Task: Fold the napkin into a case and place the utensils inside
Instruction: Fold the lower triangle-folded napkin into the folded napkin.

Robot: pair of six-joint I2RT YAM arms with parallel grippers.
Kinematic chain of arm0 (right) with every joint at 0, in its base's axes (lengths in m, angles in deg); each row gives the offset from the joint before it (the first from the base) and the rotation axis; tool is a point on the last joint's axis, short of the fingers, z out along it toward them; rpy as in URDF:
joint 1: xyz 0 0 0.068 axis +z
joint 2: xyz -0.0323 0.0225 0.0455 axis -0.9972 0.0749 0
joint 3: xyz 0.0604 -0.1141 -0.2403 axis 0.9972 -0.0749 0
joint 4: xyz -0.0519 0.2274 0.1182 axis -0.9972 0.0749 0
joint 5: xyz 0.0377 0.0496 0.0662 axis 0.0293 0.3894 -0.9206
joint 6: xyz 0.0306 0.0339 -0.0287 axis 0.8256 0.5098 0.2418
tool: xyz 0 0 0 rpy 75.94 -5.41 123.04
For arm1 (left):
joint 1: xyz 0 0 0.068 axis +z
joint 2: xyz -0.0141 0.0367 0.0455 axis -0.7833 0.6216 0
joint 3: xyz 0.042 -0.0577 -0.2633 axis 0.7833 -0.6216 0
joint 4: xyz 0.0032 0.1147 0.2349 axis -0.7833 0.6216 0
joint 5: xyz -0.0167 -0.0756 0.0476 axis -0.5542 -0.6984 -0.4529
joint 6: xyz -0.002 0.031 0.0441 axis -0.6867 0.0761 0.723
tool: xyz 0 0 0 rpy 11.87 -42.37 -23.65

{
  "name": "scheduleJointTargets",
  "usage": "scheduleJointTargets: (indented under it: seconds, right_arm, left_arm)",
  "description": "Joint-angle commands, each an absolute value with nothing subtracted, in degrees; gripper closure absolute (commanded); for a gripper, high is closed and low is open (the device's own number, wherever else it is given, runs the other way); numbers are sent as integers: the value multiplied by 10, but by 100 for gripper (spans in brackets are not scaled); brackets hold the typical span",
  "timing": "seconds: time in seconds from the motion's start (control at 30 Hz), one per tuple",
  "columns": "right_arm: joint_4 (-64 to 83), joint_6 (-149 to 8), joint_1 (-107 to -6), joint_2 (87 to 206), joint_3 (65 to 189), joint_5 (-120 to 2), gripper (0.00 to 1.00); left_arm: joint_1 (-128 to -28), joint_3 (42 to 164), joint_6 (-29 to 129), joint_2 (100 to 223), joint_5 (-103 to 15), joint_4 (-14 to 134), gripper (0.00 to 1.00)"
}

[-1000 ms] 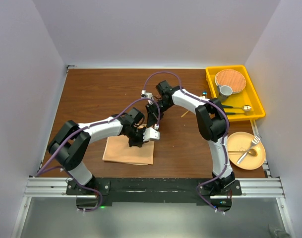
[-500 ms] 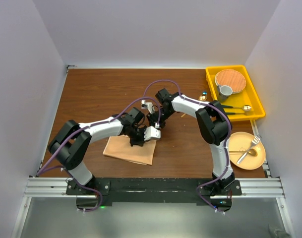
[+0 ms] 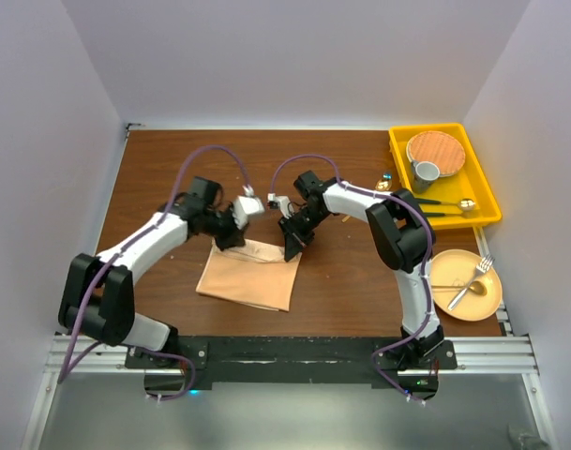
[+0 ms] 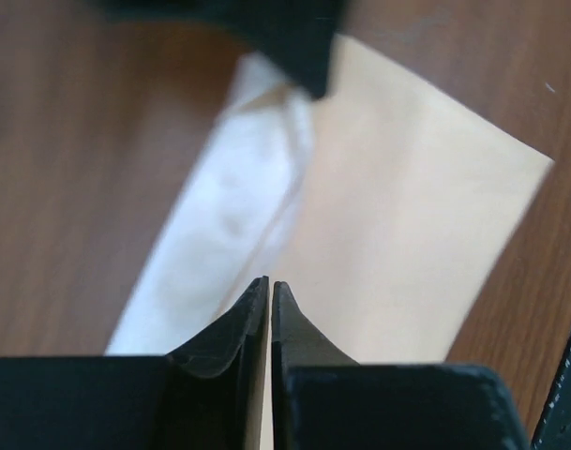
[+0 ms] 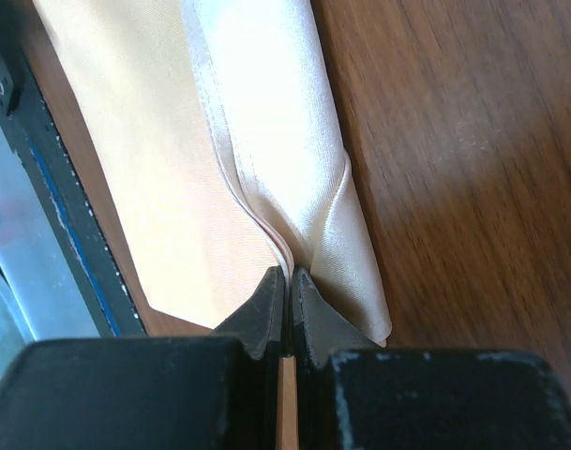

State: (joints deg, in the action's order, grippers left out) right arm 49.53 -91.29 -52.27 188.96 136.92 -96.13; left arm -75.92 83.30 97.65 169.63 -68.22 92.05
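The peach satin napkin lies folded into a rough rectangle at the table's near middle. Its far edge is pulled up into a pale ridge, which also shows in the left wrist view. My right gripper is shut on the ridge's right end, with cloth layers between the jaws. My left gripper is shut above the ridge's left end, with nothing in its jaws. A silver fork and a gold spoon lie on the round yellow plate at the right.
A yellow tray at the back right holds a wood-toned plate, a grey cup and a dark-handled gold spoon. A small stick and a small blue-gold piece lie on the table near the tray.
My left arm swung out from over the napkin to the far left, its gripper now above the cloth's far left edge. My right gripper came down to the far right edge. The edge rose into a ridge.
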Motion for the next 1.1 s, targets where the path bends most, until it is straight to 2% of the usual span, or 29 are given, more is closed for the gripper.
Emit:
scheduleJointTargets:
  seconds: [0.0, 0.07, 0.17, 0.4, 0.57, 0.63, 0.7, 0.73, 0.83, 1.07]
  right_arm:
    - [472, -943, -523, 1867, 1361, -936, 100]
    - [462, -948, -522, 1856, 1355, -933, 100]
    - [450, -950, -523, 1845, 1351, -930, 100]
    - [462, -962, -522, 1819, 1382, -927, 100]
    - [478, -964, -522, 1813, 1387, -928, 100]
    - [476, -961, -521, 1825, 1385, -927, 100]
    - [473, -958, -521, 1838, 1383, -926, 100]
    - [469, -954, -522, 1842, 1384, -927, 100]
    - [469, -951, -521, 1853, 1389, -925, 100]
    - [482, -951, -521, 1864, 1398, -925, 100]
  left_arm:
    - [-646, 862, 880, 1671, -726, 892, 82]
    - [-612, 873, 860, 1679, -733, 887, 72]
    - [-600, 878, 824, 1694, -726, 872, 65]
    - [-589, 877, 776, 1723, -767, 868, 64]
    - [-596, 860, 930, 1672, -859, 951, 72]
    - [-623, 829, 1017, 1653, -823, 968, 75]
    - [-691, 801, 1066, 1626, -759, 960, 82]
    - [-736, 769, 1068, 1615, -741, 924, 86]
    - [-816, 724, 1041, 1584, -676, 828, 91]
    - [-929, 739, 1010, 1653, -591, 736, 92]
